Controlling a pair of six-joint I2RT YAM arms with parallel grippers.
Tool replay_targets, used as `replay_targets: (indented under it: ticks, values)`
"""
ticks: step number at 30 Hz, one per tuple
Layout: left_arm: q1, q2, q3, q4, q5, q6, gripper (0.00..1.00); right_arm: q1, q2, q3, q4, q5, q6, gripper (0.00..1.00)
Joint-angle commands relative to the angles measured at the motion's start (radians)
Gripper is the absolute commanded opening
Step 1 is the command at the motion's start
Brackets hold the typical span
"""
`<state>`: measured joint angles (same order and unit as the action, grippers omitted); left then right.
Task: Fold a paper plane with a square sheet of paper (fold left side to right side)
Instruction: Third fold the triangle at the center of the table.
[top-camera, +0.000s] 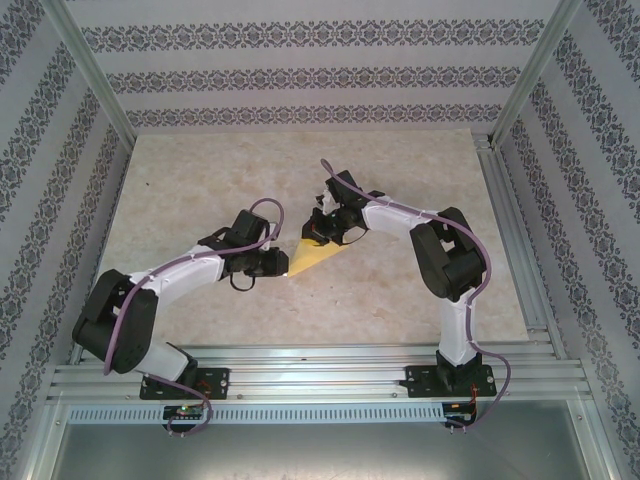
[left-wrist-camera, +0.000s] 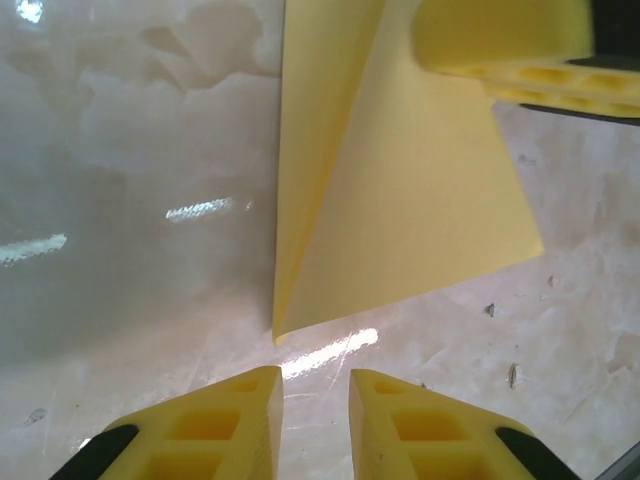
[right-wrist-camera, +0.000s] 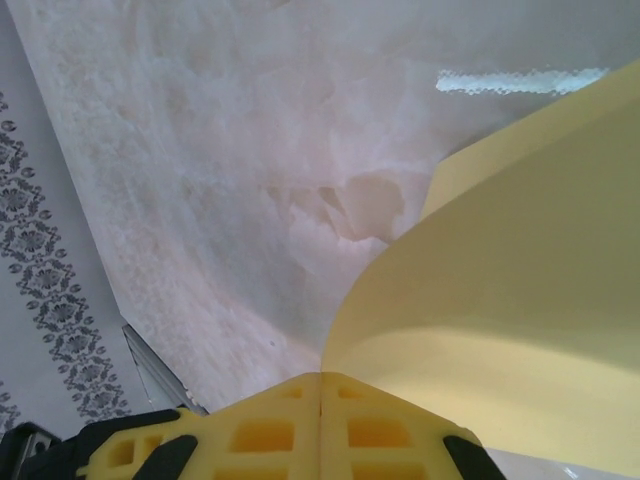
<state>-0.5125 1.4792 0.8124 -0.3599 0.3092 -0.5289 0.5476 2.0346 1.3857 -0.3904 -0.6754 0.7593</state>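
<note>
Paper plane (top-camera: 313, 258) (half-folded, mustard yellow) lies mid-table, its point aimed at the left gripper (left-wrist-camera: 315, 388), whose fingers stand slightly apart, empty, just short of it; right gripper (right-wrist-camera: 320, 392) pinches its far edge shut.

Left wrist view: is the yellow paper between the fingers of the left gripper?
No, the paper lies beyond the left gripper, with bare table between its fingers.

Between left pincer (left-wrist-camera: 312, 385) and right pincer (right-wrist-camera: 320, 385) lies paper (left-wrist-camera: 400, 200).
</note>
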Motion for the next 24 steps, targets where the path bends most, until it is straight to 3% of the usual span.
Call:
replay_targets:
  ticks: [1,12,24]
  values:
    - [0.007,0.019,0.000,0.059,0.009,-0.064,0.22,-0.005,0.029,0.028,-0.020,-0.028,-0.121,0.01]
    - [0.005,0.127,0.052,0.105,0.010,-0.099,0.13,-0.023,0.077,0.061,-0.076,-0.023,-0.193,0.03]
    - [-0.015,0.184,0.100,0.105,-0.004,-0.103,0.11,-0.053,0.106,0.076,-0.115,-0.030,-0.247,0.03]
